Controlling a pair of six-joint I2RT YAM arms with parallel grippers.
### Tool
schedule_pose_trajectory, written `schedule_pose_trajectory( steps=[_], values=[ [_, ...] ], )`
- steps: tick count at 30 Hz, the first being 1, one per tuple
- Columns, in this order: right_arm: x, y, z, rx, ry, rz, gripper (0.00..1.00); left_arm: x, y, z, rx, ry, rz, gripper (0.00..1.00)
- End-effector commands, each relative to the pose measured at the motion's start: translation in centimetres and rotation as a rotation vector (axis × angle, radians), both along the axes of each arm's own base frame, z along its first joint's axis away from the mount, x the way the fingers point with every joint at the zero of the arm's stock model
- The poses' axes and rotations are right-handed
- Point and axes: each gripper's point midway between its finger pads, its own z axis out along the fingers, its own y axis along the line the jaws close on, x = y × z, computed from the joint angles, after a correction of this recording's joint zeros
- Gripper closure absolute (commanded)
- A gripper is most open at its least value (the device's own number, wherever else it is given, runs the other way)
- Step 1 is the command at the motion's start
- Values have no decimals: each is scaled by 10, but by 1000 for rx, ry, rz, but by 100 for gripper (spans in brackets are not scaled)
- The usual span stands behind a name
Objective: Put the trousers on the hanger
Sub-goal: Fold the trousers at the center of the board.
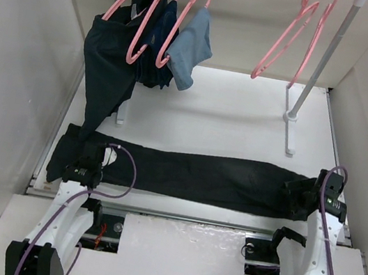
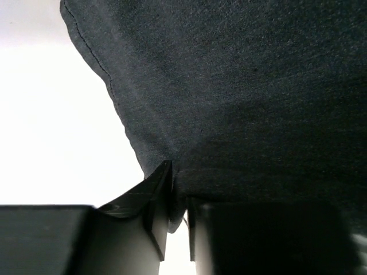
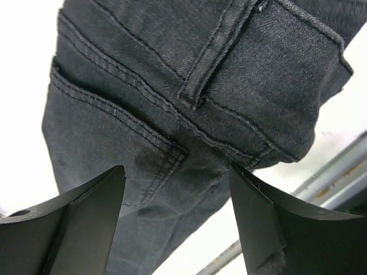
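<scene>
The black trousers (image 1: 198, 177) lie flat across the table, legs' end at the left and waist at the right. My left gripper (image 1: 89, 165) is at the left end, and in the left wrist view it (image 2: 179, 192) is shut on a fold at the edge of the trousers (image 2: 258, 86). My right gripper (image 1: 303, 196) sits over the waist. In the right wrist view it (image 3: 176, 169) is open, just above the trousers' (image 3: 172, 86) back pocket and belt loop, holding nothing. Two empty pink hangers (image 1: 279, 44) hang on the rail at the back right.
Three more pink hangers (image 1: 163, 17) at the back left carry a dark navy-teal garment (image 1: 108, 61) and a small light blue cloth (image 1: 192, 47). The white rack's post and foot (image 1: 292, 117) stand at the back right. A metal rail (image 3: 321, 177) runs along the table's front edge. White walls close both sides.
</scene>
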Motion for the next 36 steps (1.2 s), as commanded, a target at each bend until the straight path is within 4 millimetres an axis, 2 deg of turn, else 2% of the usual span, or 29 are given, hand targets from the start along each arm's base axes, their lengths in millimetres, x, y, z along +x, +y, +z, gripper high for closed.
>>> schedule_pose_trajectory(
  steps=[1, 2, 5, 10, 11, 13, 14, 15, 16, 18, 21, 22, 23, 26, 29, 30, 31, 32, 33, 35, 36],
  values=[
    [-8, 11, 1, 39, 31, 40, 22, 7, 1, 14, -2, -54, 17, 89],
    [-7, 11, 7, 32, 14, 40, 22, 7, 1, 14, -2, -54, 17, 95],
    [-8, 11, 11, 33, -10, 23, 22, 7, 1, 12, -2, -54, 17, 99],
    [-9, 16, 4, 76, 37, 33, 22, 4, 3, 9, 10, -38, 16, 100],
    [-9, 16, 3, 74, 46, 43, 27, 4, 3, 9, 10, -38, 16, 100],
    [-7, 13, -1, 65, 53, 37, 45, 1, 7, 12, 40, -25, 27, 100],
    [-4, 11, -3, 58, 57, 33, 69, -4, 9, 9, 57, 3, 25, 100],
    [-2, 8, -4, 52, 58, 20, 87, -6, 12, 13, 87, 8, 36, 100],
    [-4, 7, -13, 52, 81, 16, 100, -13, 14, 7, 105, 39, 34, 100],
    [-3, 7, -26, 79, 116, -14, 100, -24, 17, 2, 128, 110, 20, 100],
    [-7, 19, -28, 145, 146, -4, 100, -32, 16, -3, 118, 151, 19, 100],
    [-7, 19, -21, 140, 130, -3, 100, -33, 14, -2, 109, 162, 13, 100],
    [-2, 11, -2, 91, 84, -15, 100, -38, 14, -2, 104, 184, 22, 100],
    [-18, 7, 33, 19, 21, -37, 100, -39, 14, 0, 101, 183, 28, 100],
    [-44, 28, 22, 115, 93, -43, 100, -39, 14, -1, 105, 201, 21, 100],
    [-48, 35, 14, 150, 106, -31, 100, -38, 14, 1, 105, 201, 21, 100],
    [-45, 34, 16, 129, 69, -12, 100, -38, 14, 0, 105, 211, 21, 98],
    [-44, 34, 16, 129, 69, -12, 79, -38, 14, 0, 105, 211, 21, 81],
    [-44, 32, 16, 126, 71, -29, 56, -46, 15, -4, 111, 257, 11, 60],
    [-43, 26, 22, 103, 98, -28, 28, -53, 15, -5, 112, 293, 9, 16],
    [-46, 27, 22, 111, 120, -28, 28, -57, 15, -6, 113, 314, 8, 12]
  ],
)
